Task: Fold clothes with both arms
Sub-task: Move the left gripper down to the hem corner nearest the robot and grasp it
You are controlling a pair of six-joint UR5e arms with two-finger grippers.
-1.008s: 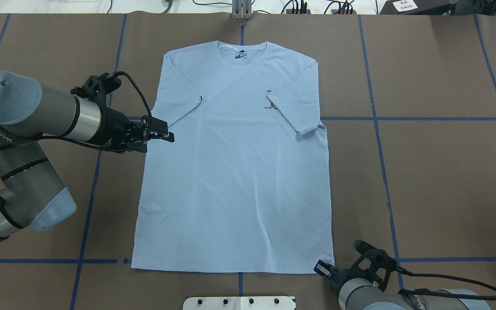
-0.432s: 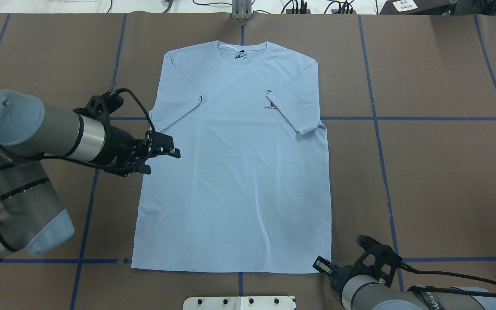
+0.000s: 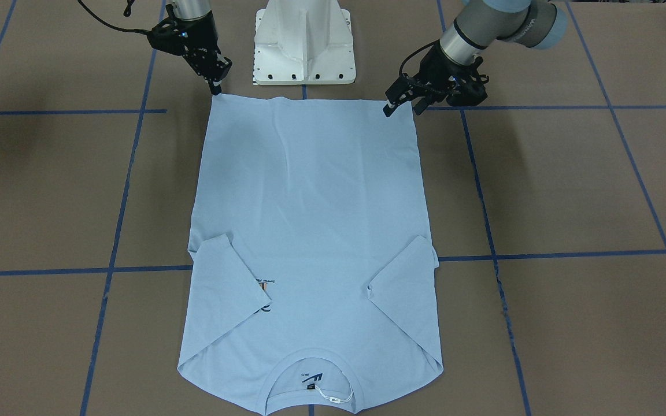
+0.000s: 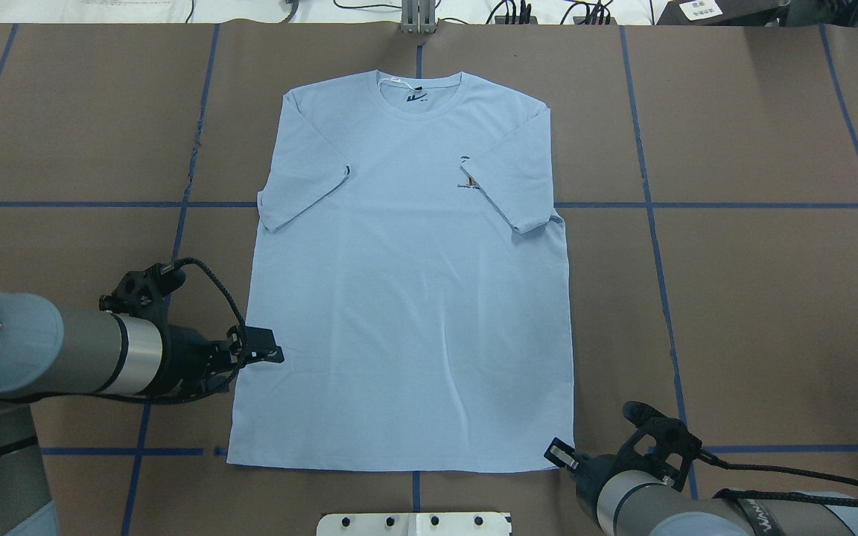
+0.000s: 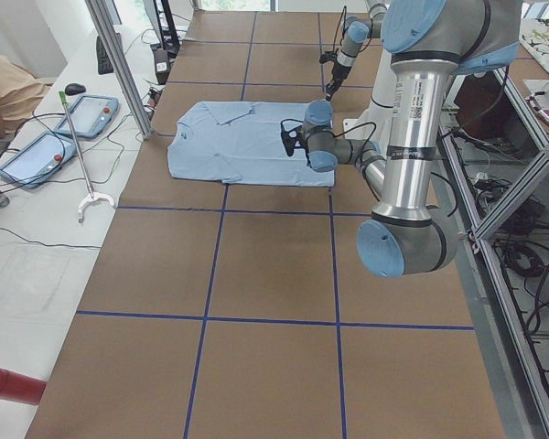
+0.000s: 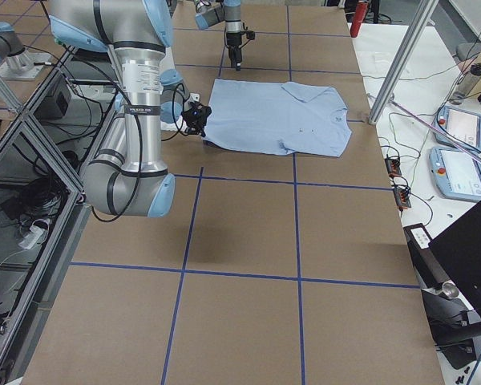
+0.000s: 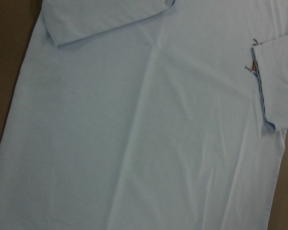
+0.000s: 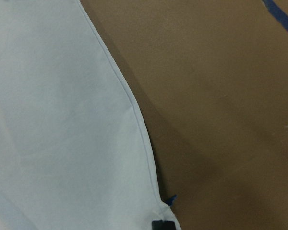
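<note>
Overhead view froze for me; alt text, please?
A light blue T-shirt lies flat, front up, on the brown table, collar at the far side, both sleeves folded in. The left gripper is at its left edge above the hem; the right gripper is at the hem's right corner.

Left arm (image 4: pixel 64 357) low and level, wrist pointing inward. Left gripper (image 3: pixel 402 108) tilted down, fingers spread apart. Right arm (image 4: pixel 667 506) angled inward, right gripper (image 4: pixel 559 454) tip pointing down and low; its jaw gap is unclear.
</note>
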